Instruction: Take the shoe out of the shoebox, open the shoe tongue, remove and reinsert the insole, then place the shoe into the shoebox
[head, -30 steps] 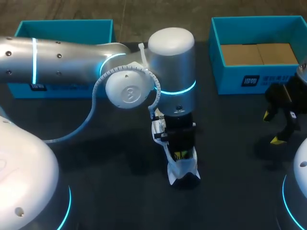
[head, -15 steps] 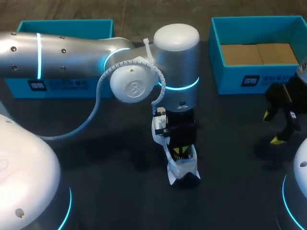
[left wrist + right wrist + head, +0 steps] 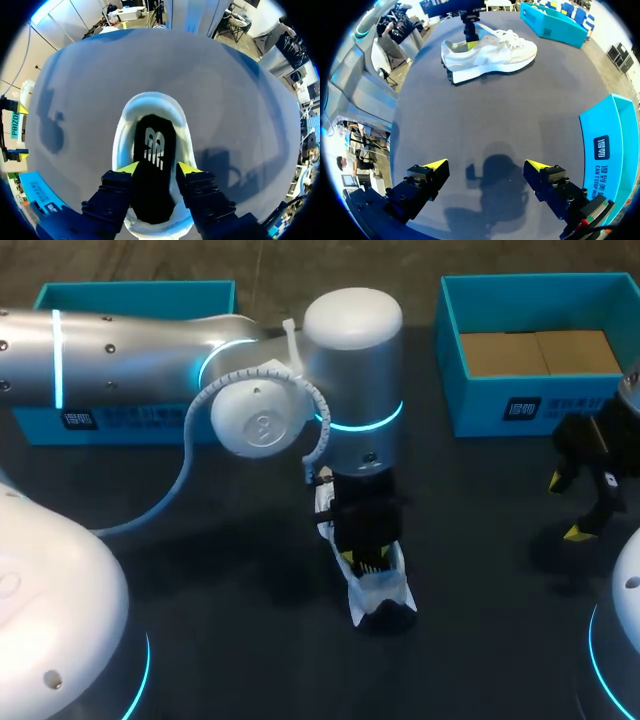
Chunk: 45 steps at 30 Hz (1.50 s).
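between the left gripper's (image 3: pixel 159 169) fingers (image 3: pixel 131 168) the black insole (image 3: pixel 154 145) is clamped from both sides, inside the white shoe (image 3: pixel 122 145), whose rounded heel end lies just ahead of them on the counter (image 3: pixel 75 100). only the right wrist view gives the shoe in profile: upright on its sole, well ahead of the right gripper (image 3: pixel 487 167), long axis crosswise to those fingers, toe toward the far teal box (image 3: pixel 552 22). they stand wide apart above the counter, holding nothing, with the shoebox (image 3: pixel 607 145) beside them. seen from the head view, the left arm (image 3: pixel 150 350) hides the toe.
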Available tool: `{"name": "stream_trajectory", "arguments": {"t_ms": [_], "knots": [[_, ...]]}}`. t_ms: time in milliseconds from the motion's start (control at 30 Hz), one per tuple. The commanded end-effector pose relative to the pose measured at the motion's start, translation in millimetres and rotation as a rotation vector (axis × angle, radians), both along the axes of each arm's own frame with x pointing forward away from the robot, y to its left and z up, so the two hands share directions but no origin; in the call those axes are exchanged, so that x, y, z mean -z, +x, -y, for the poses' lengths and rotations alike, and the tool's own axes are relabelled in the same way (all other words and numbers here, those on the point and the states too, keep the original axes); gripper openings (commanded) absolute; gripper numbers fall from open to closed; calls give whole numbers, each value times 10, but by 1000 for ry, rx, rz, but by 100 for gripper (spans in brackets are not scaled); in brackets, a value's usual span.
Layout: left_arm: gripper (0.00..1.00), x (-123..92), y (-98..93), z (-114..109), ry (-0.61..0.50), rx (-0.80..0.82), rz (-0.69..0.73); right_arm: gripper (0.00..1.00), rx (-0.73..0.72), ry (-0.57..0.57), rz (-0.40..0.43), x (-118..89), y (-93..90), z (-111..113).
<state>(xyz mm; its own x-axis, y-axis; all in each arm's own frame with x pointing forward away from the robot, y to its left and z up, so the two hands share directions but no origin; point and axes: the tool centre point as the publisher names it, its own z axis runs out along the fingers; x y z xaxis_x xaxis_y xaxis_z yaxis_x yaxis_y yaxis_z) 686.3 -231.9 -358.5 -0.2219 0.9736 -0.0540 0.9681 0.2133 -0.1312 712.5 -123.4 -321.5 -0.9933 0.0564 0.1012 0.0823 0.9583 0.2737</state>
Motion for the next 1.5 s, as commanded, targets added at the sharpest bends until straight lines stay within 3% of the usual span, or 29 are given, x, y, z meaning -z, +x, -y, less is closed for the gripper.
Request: {"name": "stream_trajectory", "arguments": {"t_ms": [33,167,467,733,800,900,1033,1133,1500], "knots": [[51,-25,-49,-43,-22,5,7,100,1,-3,1,1,-5,-5],[60,-56,-53,-1,-29,13,5,100,1,-3,1,1,-5,-5],[53,-38,46,29,-23,2,11,100,1,-3,1,1,-5,-5],[55,39,81,27,6,-5,24,100,1,-3,1,1,-5,-5],[58,32,77,7,5,-8,26,100,1,-3,1,1,-5,-5],[84,4,60,-33,4,-9,35,100,1,-3,1,1,-5,-5],[87,9,74,-79,7,-17,36,100,1,-3,1,1,-5,-5],[97,10,86,-106,3,-23,29,100,1,-3,1,1,-5,-5],[97,-11,283,-118,-13,-37,8,100,1,-3,1,1,-5,-5]]}}
